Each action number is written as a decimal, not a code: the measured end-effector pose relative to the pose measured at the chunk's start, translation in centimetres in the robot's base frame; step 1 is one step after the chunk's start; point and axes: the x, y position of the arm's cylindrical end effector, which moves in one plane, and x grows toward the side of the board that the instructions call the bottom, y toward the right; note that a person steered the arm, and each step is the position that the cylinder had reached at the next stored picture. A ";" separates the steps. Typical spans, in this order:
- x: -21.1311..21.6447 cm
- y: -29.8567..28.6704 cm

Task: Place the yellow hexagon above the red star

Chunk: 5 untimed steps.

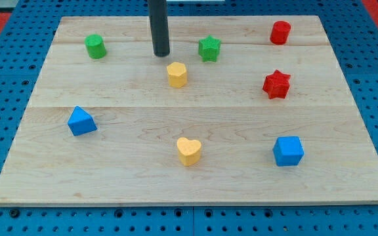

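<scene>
The yellow hexagon [176, 74] lies on the wooden board at upper centre. The red star [276, 84] lies to the view's right of it, at about the same height. My tip [161, 54] stands just up and to the left of the yellow hexagon, a small gap away from it. The rod rises out of the view's top.
A green star [209, 48] lies up and right of the hexagon. A red cylinder [280, 32] sits above the red star. A green cylinder [96, 46], a blue block [81, 121], a yellow heart [189, 151] and a blue cube [288, 151] lie elsewhere. The board [58, 177] rests on a blue pegboard.
</scene>
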 end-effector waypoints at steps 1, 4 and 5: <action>0.3 2.9; 5.7 -0.2; 5.7 5.8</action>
